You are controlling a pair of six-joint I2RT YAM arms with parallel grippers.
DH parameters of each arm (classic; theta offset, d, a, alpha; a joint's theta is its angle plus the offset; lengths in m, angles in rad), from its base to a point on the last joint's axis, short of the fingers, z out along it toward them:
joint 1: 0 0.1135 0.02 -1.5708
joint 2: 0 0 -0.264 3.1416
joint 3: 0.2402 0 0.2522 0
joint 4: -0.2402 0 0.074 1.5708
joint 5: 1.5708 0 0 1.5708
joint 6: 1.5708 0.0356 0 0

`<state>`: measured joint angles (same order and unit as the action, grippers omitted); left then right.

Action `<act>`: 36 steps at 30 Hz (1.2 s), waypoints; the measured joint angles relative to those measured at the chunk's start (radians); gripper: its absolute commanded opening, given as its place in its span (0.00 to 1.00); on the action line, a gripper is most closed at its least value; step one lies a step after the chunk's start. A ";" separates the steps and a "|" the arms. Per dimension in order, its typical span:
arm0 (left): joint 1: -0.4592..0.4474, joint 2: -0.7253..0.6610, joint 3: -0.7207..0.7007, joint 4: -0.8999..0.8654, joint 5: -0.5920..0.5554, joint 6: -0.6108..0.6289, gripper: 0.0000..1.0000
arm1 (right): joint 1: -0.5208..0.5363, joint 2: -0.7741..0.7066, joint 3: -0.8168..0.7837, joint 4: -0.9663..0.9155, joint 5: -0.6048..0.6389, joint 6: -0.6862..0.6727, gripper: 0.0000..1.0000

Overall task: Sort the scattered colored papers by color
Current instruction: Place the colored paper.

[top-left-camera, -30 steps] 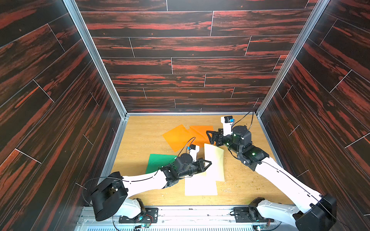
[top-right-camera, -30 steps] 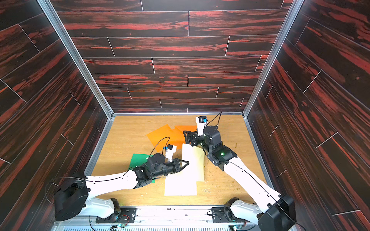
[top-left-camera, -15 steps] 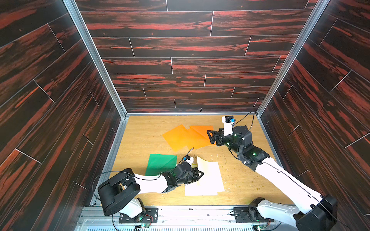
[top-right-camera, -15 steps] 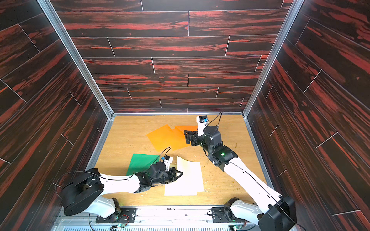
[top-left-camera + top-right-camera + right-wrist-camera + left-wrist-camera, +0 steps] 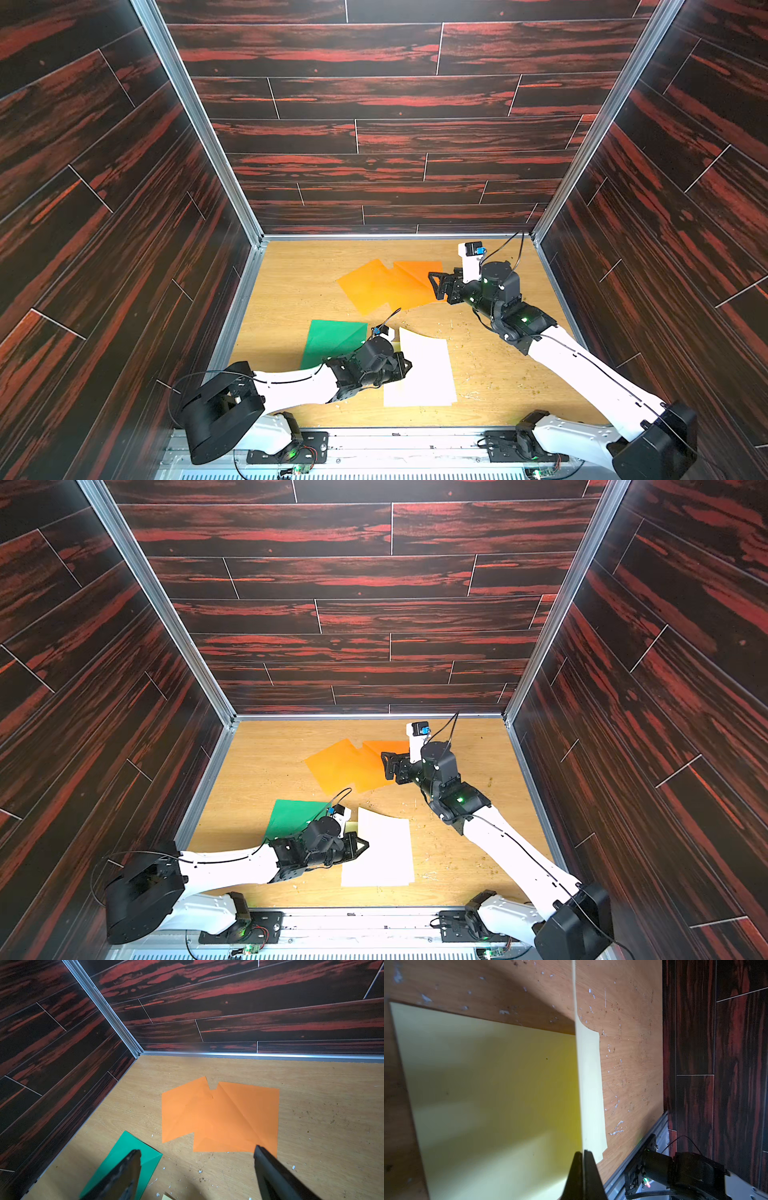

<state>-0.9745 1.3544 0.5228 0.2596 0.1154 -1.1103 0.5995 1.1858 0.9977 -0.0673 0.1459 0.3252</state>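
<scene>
Surface: light wood table [image 5: 291,291], boxed in by dark red-streaked plank walls [image 5: 374,104]; small crumbs [image 5: 200,1171] scattered on the wood.
Orange papers [image 5: 386,286]: overlapping and fanned at the far middle of the table, flat, diagonal creases show; exact count unclear.
Green paper [image 5: 332,338]: near left side, flat, near corner hidden under the left arm; apart from the orange; can't tell if it is more than one sheet.
Cream sheet [image 5: 432,361]: near middle, lying over the lower cream sheet [image 5: 488,1095], slightly offset, far corner curled up off the table.
Left gripper [image 5: 583,1156]: jaws pinched tight on the left edge of the cream sheet; wrist view shows the paper edge-on between the tips.
Right gripper [image 5: 197,1153]: jaws spread wide, nothing in them, hovering over the near edge of the orange papers; no contact that I can see.
Step in hand: laying the cream sheet onto the cream pile; judged nearly down.
Progress: looks mostly sorted, with three colour groups apart; orange group loose, not squared.
Next move: probably the left jaws let go once the sheet lies flat on the lower one, then back out low and straight.
Needs: thin paper may cling to or drag with the tips, so release cleanly before pulling away.
Right arm: well placed to tidy the orange, if anything.
</scene>
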 measured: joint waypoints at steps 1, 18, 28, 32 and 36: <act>0.000 -0.004 -0.003 -0.008 -0.004 0.002 0.00 | 0.000 0.002 -0.001 0.000 -0.001 0.000 0.89; 0.025 -0.042 -0.035 -0.118 -0.030 0.043 0.00 | 0.000 0.024 -0.005 0.001 -0.015 0.000 0.89; 0.060 0.034 -0.035 -0.134 0.002 0.079 0.00 | 0.000 0.030 -0.006 0.004 -0.021 0.000 0.89; 0.067 0.051 -0.029 -0.137 0.014 0.094 0.00 | 0.000 0.037 -0.006 0.008 -0.023 0.000 0.90; 0.076 0.070 -0.022 -0.138 0.025 0.109 0.00 | 0.000 0.041 -0.008 0.007 -0.029 0.000 0.90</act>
<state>-0.8982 1.4246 0.5007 0.1219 0.1402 -1.0016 0.5995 1.2270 0.9897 -0.0601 0.1165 0.3256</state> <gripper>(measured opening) 0.057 0.896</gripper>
